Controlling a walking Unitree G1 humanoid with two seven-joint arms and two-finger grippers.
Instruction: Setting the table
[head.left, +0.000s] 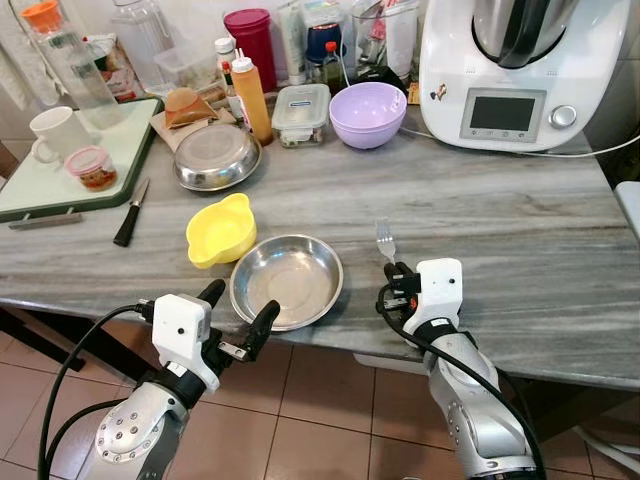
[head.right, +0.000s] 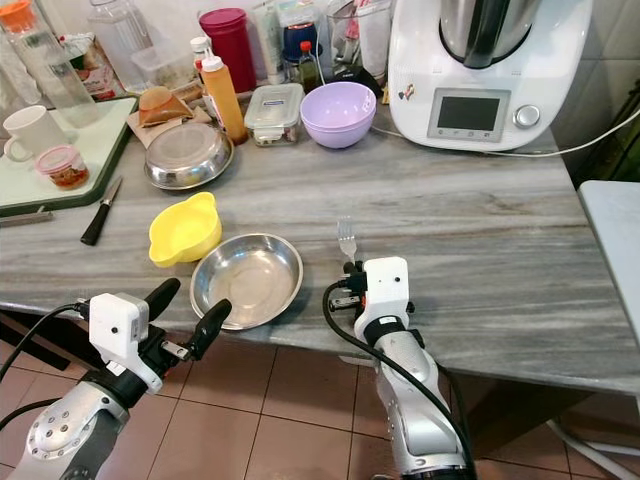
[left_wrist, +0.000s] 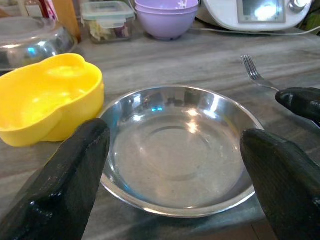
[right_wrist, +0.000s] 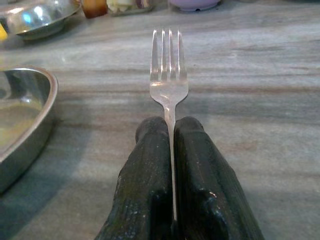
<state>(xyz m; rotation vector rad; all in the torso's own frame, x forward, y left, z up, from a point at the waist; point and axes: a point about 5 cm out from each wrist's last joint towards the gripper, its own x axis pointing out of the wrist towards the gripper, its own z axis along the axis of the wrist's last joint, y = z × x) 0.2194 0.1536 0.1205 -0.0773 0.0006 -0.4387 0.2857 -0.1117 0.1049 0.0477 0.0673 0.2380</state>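
Fork (right_wrist: 169, 82) pinched by its handle between pressed-together fingers of right gripper (head.left: 397, 277), tines pointing far, just right of steel plate (head.left: 287, 280); left gripper (head.left: 240, 315) spread wide at plate's near edge.

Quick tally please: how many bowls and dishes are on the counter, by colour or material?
Steel: 2, the steel plate near the counter's front edge and the steel bowl further back
Yellow: 1, the yellow bowl
Purple: 2, the stacked purple bowls
Total: 5
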